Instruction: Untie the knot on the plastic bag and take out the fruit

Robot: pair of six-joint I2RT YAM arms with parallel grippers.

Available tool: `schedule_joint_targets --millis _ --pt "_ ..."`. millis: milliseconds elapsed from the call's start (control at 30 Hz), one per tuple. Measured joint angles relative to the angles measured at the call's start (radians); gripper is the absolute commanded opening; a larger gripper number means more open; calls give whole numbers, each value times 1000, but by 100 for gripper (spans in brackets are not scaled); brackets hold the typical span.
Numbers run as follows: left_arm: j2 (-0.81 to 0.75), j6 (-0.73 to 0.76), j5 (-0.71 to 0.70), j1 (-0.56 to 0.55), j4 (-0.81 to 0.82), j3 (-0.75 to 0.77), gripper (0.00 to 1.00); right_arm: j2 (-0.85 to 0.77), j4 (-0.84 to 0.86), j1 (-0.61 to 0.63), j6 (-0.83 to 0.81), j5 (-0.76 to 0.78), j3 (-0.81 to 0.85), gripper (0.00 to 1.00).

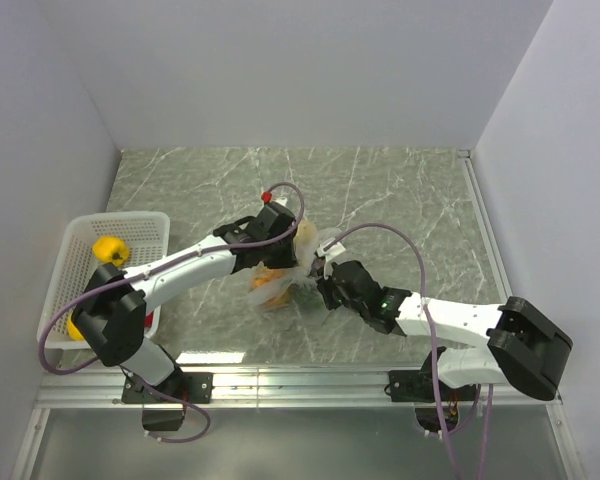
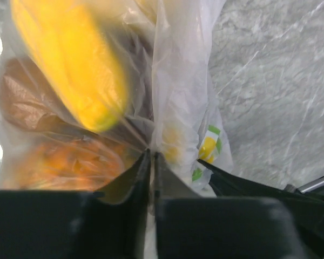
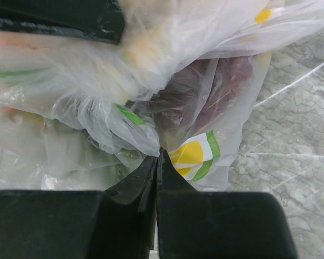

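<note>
Where the 2 arms meet near the middle of the green marbled bench (image 1: 400, 190), the plastic bag (image 1: 270, 290) is found between them, with the fruit inside it. The left tool (image 2: 152, 155) is still closing on a fold of the bag's film, and a small gap is left between its fingers. The right tool (image 3: 158, 157) is clamped tight on a pleat of film, just beside a printed yellow-and-green logo (image 3: 193, 156). Through the plastic, a large yellow fruit (image 2: 70, 59) is seen in the left wrist view, with a brownish round fruit (image 2: 24, 97) beside it and an orange fruit (image 2: 65, 162) below. In the right wrist view the dark purple grape bunch (image 3: 205, 91) is pressed against the film. The knot cannot be made out. At the bench's left edge a white basket (image 1: 70, 270) is placed, well apart from the bag, and a yellow item (image 1: 110, 250) is held in it.
</note>
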Motion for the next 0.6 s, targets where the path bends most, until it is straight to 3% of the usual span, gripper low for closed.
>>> schedule_joint_targets --millis 33,300,433,600 --pt "1 0 -2 -2 1 0 0 0 0 2 -2 5 0 0" --pt "-15 -8 -13 29 48 -19 1 -37 -4 5 9 78 -7 0" --pt "-74 -20 29 172 94 -78 1 -121 -5 -40 60 115 -30 0" --pt "-155 -37 79 402 121 -131 1 -239 -26 -233 170 99 -63 0"
